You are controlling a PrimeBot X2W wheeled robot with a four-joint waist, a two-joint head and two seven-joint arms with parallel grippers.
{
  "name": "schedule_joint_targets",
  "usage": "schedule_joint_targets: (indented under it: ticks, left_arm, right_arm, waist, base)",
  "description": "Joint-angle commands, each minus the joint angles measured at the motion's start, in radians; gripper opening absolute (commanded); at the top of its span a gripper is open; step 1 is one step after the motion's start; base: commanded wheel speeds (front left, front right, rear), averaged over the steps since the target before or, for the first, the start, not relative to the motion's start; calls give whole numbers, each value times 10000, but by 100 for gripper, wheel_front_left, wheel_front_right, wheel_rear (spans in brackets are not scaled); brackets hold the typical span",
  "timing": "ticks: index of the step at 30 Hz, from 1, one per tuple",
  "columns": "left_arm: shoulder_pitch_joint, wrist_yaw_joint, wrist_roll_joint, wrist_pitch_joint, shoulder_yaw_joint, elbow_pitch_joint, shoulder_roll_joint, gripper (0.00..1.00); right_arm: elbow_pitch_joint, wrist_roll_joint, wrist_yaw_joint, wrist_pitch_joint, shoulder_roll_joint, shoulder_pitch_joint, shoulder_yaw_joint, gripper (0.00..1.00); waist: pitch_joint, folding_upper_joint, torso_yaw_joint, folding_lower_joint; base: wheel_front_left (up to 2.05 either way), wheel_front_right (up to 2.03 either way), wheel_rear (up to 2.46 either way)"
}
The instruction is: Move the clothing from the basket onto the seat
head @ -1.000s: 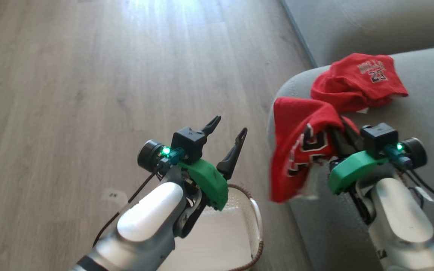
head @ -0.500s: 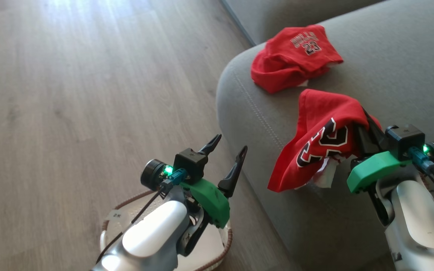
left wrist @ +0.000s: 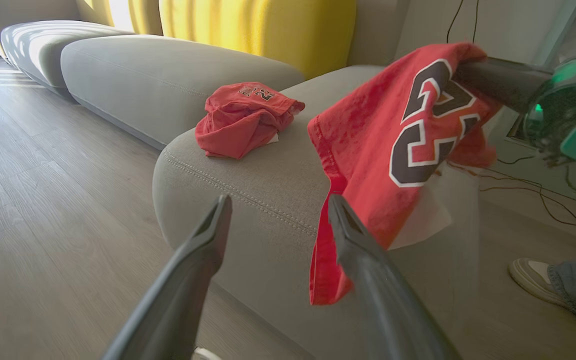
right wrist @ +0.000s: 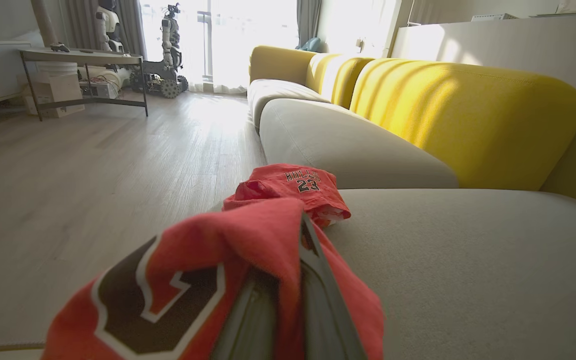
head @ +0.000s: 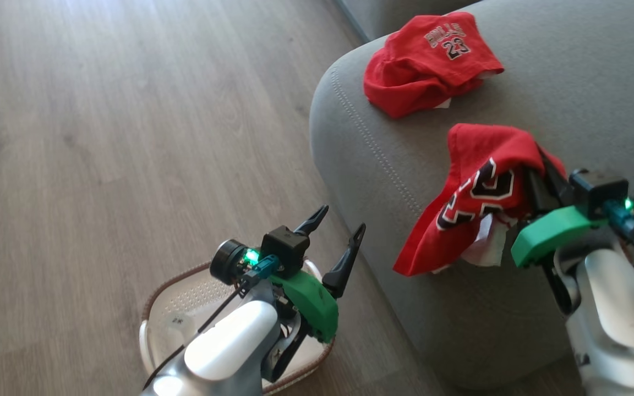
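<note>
- My right gripper (head: 542,184), at the right edge of the head view, has its jaws pressed together, pinching the large-"23" garment (head: 476,187).
- That garment drapes from the fingers at centre right. It hangs over the front edge of the seat (head: 570,82) with white lining showing beneath. I cannot tell whether its hem touches the cushion.
- The "BULLS 23" garment (head: 432,60) lies crumpled on the seat at upper right, near the rounded corner and apart from the held one.
- My left gripper (head: 340,220), at lower centre, has its jaws spread wide and holds nothing.
- The basket (head: 182,294) sits on the wood floor (head: 130,110) at the bottom, left of centre, partly under my left arm and near the seat's front.
- In the left wrist view, a person's shoe (left wrist: 530,280) shows at lower right.
</note>
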State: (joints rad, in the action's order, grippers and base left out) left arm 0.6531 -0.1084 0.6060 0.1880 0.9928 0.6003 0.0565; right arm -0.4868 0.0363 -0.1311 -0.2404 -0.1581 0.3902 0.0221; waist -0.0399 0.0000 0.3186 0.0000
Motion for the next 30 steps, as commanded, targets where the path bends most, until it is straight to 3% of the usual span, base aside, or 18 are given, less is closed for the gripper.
schedule_joint_targets:
  ticks: [1, 9, 19, 30]
  left_arm:
    - [310, -2, 3, 116, -218, -193, 71, 100]
    - [506, -57, -139, 152, -128, -186, 229, 100]
    - [757, -518, -472, 269, -234, -1183, 823, 100]
    - [1134, -887, -908, 7, -121, -2616, 1334, 100]
  right_arm:
    - [349, -17, 4, -35, -103, 765, 116, 0]
    - [-80, -21, 4, -36, -945, 2757, -234, 0]
    - [-1372, -216, 4, 51, -2401, 5820, -920, 0]
    - [-3077, -1835, 4, 94, -3534, 7391, -2754, 0]
  waist:
    - [-148, 0, -220, 0]
    - [-913, 0, -1292, 0]
    - [-2192, 0, -2276, 0]
    - [-3591, 0, -3020, 0]
  base:
    - [0, 0, 0]
    - [0, 0, 0]
    - [0, 0, 0]
    - [0, 0, 0]
